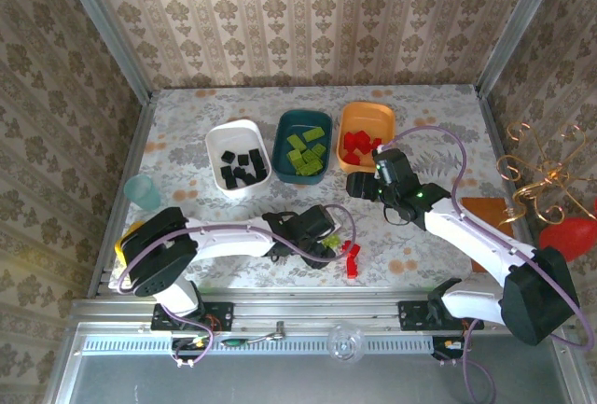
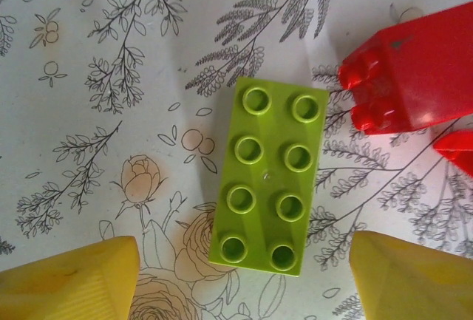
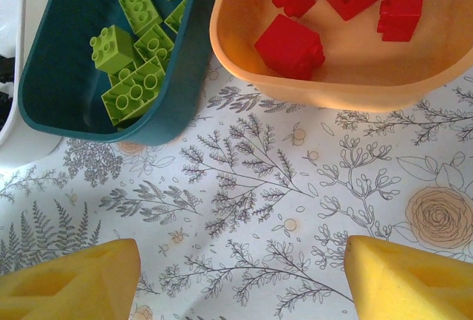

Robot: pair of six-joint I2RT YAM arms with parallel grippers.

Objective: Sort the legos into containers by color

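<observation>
The left claw (image 2: pixel 244 279) hangs with its yellow fingertips (image 2: pixel 70 279) spread apart. A lime-green brick (image 2: pixel 267 174) lies studs up on the table (image 1: pixel 177 133) between them and touches neither. Just beside it, toward the right edge, lie two loose red bricks (image 2: pixel 414 69). All three sit close to the near edge, about midway along it.

The right claw (image 3: pixel 240 279) is also spread wide, with bare cloth between its fingertips. It is just on the near side of the teal tray (image 3: pixel 66 2), which holds green bricks (image 3: pixel 137 76), and the orange tray (image 3: pixel 332 83), which holds red ones (image 3: pixel 290 45). The white tray (image 1: pixel 213 147), with black bricks (image 1: pixel 241 169) in it, stands left of the teal one. The three trays form a row toward the far edge.

A pale-teal cup (image 1: pixel 143 191) stands near the left edge. The table wears a white cloth printed with flowers and ferns. Damask wallpaper (image 1: pixel 308 21) lines the walls on three sides. Past the right edge are a gold curled ornament (image 1: pixel 536 175) and a red object (image 1: pixel 569 236).
</observation>
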